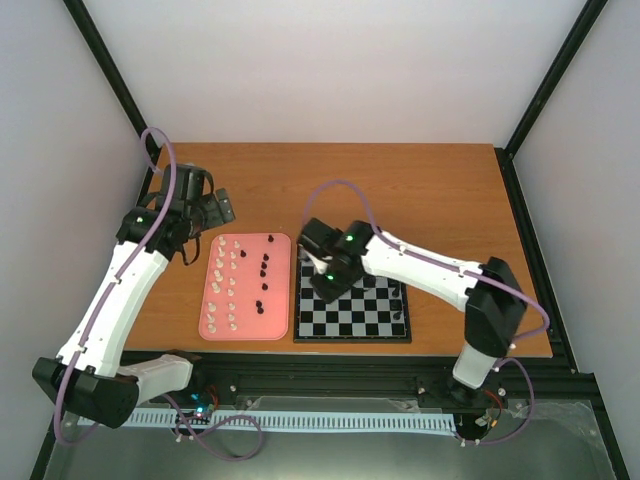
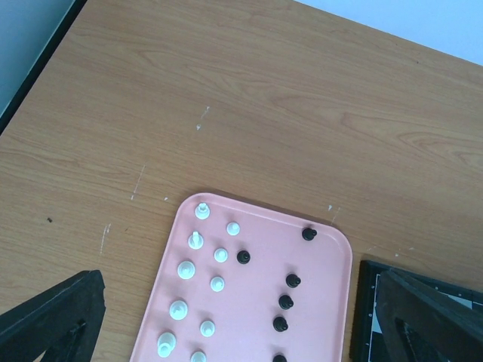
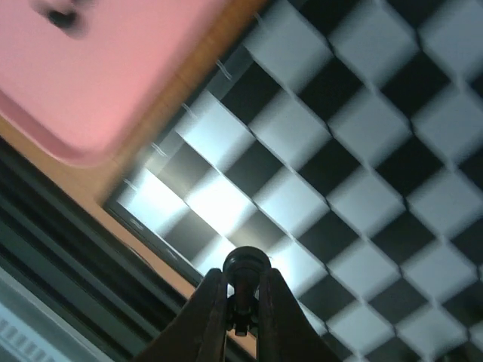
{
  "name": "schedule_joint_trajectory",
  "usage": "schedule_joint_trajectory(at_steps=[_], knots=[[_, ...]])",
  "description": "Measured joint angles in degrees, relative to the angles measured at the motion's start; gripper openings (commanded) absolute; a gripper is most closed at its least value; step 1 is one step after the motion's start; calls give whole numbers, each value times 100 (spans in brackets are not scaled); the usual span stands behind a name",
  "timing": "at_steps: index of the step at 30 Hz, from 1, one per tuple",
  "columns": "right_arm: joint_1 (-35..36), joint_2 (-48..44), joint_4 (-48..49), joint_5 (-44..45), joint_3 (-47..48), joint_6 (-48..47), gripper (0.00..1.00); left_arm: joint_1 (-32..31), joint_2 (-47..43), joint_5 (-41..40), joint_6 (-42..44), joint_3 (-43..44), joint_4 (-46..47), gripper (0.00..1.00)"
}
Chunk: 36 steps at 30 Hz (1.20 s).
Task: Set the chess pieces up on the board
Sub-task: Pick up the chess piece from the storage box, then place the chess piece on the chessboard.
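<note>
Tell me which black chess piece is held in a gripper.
The black piece pinched in the right gripper, over the board; the black ones on the pink tray stand free.

One board (image 1: 352, 320), one pink tray (image 1: 245, 335); at least six black chess pieces (image 2: 293, 280), at least ten white chess pieces (image 2: 186, 268).

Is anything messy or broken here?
Nothing much. The chess pieces on the pink tray seem to stand upright, and the board lies straight beside it. The only flaw is a few pale scratches on the wooden table.
</note>
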Motion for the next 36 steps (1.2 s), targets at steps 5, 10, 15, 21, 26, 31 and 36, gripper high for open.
schedule_joint_trajectory(at_steps=[5,10,15,21,26,31,36], knots=[[-330,-883,-166,243,-1615,728,3,0,85,101,0,-50,101,100],[-343,-1766,-256,389,-2409,1523,3,0,208,195,0,-127,144,100],[-380,-2649,-234,433,-3198,2293,3,0,291,295,0,-203,219,100],[-708,-3327,-186,439,-3965,2911,3,0,348,415,-2,-238,264,100],[-944,-3467,-11,369,-4378,3115,3,0,365,435,-2,-256,306,100],[-1268,-3576,146,323,-4618,3128,3,0,365,435,-2,-284,326,100],[-1547,-3582,310,221,-4710,3027,3,0,365,433,-2,-304,323,100]])
